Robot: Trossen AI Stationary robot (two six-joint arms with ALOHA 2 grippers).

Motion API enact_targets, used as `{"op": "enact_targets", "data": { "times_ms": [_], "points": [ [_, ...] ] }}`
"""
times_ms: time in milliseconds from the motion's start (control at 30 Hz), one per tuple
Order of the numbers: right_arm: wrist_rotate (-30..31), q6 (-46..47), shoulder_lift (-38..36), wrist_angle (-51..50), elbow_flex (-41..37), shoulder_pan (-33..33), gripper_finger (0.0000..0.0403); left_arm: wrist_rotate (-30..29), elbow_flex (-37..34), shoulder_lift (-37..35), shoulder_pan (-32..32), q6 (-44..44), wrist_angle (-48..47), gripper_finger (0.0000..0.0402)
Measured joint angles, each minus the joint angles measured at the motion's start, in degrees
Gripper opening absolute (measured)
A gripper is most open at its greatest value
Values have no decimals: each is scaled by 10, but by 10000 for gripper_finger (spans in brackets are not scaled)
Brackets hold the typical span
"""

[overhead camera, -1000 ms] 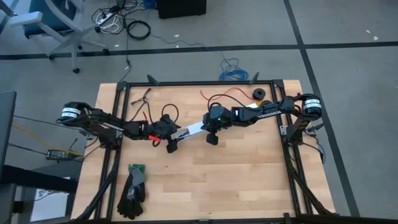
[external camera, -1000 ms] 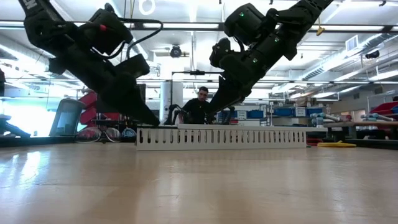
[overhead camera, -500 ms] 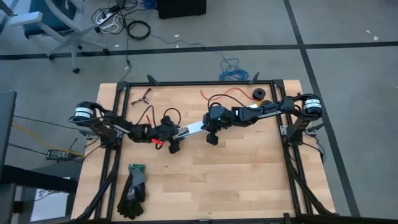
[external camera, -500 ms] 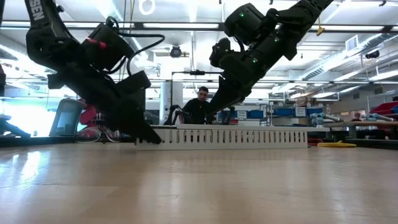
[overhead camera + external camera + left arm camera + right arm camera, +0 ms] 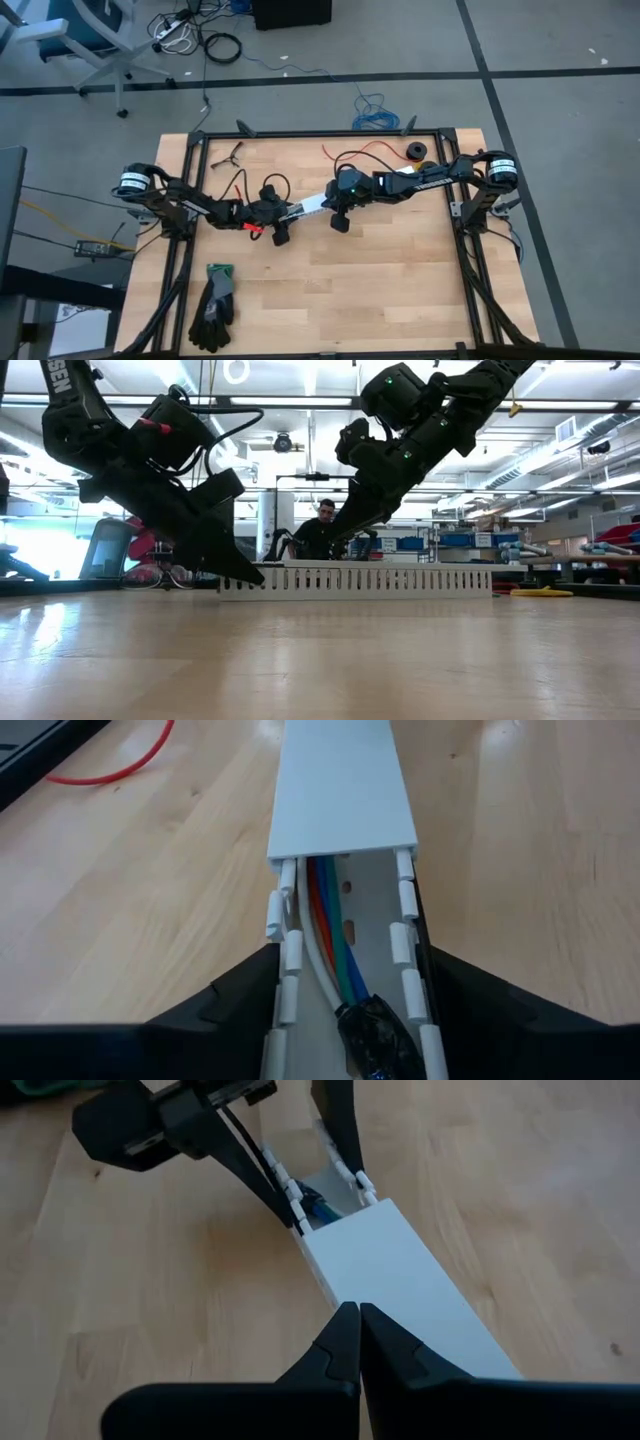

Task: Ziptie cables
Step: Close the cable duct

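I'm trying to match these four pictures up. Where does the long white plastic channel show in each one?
High view: white channel, mid-table between the two arms.
Low view: slotted strip lying across the table.
Left wrist view: runs up the centre, its lid part-way on, cables showing in the open end.
Right wrist view: lidded part ahead of the shut fingers.
Shared landmark: the lid's edge.
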Motion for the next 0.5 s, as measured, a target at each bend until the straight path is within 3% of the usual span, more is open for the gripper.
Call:
{"op": "enact_targets", "data": {
  "times_ms": [300, 500],
  "points": [
    [24, 5, 27, 18, 1, -24, 0, -3, 0, 0, 0, 0, 0, 230],
    [-120, 28, 153, 41, 79, -51, 0, -9, -1, -1, 0, -1, -1, 230]
  ]
}}
